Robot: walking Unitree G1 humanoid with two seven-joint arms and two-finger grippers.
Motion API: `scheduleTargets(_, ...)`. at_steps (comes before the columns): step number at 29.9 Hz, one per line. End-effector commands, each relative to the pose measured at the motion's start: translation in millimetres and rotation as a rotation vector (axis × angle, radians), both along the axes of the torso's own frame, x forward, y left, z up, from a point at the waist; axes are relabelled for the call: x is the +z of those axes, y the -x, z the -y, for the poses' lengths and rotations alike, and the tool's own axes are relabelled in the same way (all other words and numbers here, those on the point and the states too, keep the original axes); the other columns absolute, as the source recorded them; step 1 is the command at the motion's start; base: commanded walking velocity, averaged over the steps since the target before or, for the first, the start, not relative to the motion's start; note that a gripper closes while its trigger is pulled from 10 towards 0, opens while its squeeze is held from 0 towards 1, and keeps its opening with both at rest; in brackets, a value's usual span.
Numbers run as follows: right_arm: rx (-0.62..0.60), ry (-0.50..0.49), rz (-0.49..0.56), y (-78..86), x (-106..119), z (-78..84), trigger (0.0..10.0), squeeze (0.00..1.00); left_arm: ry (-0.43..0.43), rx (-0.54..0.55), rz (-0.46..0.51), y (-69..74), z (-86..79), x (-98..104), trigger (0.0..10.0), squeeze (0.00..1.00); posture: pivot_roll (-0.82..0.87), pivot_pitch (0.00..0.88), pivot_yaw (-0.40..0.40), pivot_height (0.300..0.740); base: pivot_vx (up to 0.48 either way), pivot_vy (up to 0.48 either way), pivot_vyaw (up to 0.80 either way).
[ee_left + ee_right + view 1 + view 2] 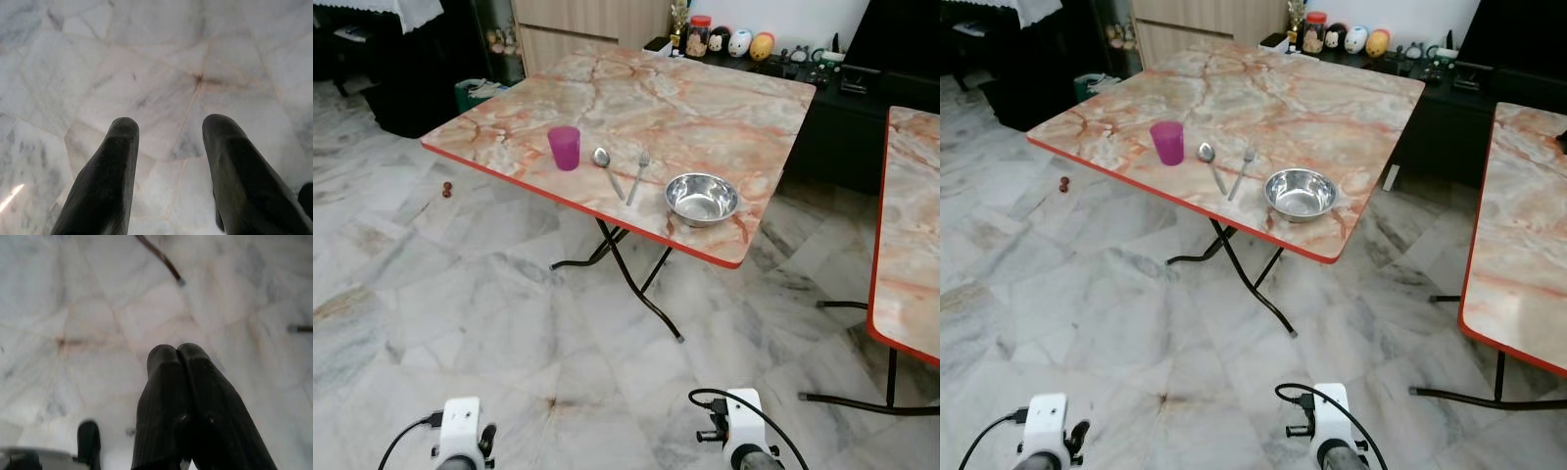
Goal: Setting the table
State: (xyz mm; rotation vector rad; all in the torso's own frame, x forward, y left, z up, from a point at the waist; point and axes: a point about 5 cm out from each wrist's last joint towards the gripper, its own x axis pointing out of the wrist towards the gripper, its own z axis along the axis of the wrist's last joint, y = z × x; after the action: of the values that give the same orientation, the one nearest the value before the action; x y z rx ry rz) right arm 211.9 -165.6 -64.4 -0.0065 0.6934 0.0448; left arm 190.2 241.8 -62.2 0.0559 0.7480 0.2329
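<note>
Folding table (705, 93) with orange-veined marble top and red edging, ahead on the pale marble floor (460, 323), black crossed legs below. Near its front edge, a row of four: purple cup (564, 147) upright at the left end; at 3 o'clock of the cup, just beside, a spoon (604, 164) lying flat; at 3 o'clock of the spoon, a fork (638, 174), near but apart, handles converging toward the table edge; at 3 o'clock of the fork, a steel bowl (702, 198), upright, close to the front right corner. At 3 o'clock of this table, well apart, a second table (911, 235) of the same pattern. Beyond, at 12 o'clock, a dark low cabinet (842, 117) carrying small figurines (739, 42).

Left gripper (168, 129) hanging low over floor tiles, fingers (117, 161) spread apart, holding nothing. Right gripper (177, 352) likewise low over the floor, fingers pressed together, nothing between them.
</note>
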Motion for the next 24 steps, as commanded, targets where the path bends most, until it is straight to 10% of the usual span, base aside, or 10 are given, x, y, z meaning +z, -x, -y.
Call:
scheduleTargets(1, -0.010, 0.016, 0.179, -38.4, 31, 14.0, 10.0, 0.00, 0.002, -0.002, -0.018, 5.5, -0.8, -3, 10.0, 0.00, 0.01, 0.022, -0.001, 0.740, 0.000, 0.000, 0.00)
scheduleTargets(8, 0.057, 0.016, 0.495, -82.2, 84, 7.7, 10.0, 0.00, 0.018, 0.000, -0.023, 12.7, 4.0, -8, 10.0, 0.00, 0.01, 0.037, -0.003, 0.740, 0.000, 0.000, 0.00)
scheduleTargets(24, 0.085, -0.016, 0.873, -117.3, 163, -4.8, 10.0, 0.00, 0.028, 0.046, 0.029, 12.8, 3.4, -7, 10.0, 0.00, 0.01, 0.055, -0.005, 0.740, 0.000, 0.000, 0.00)
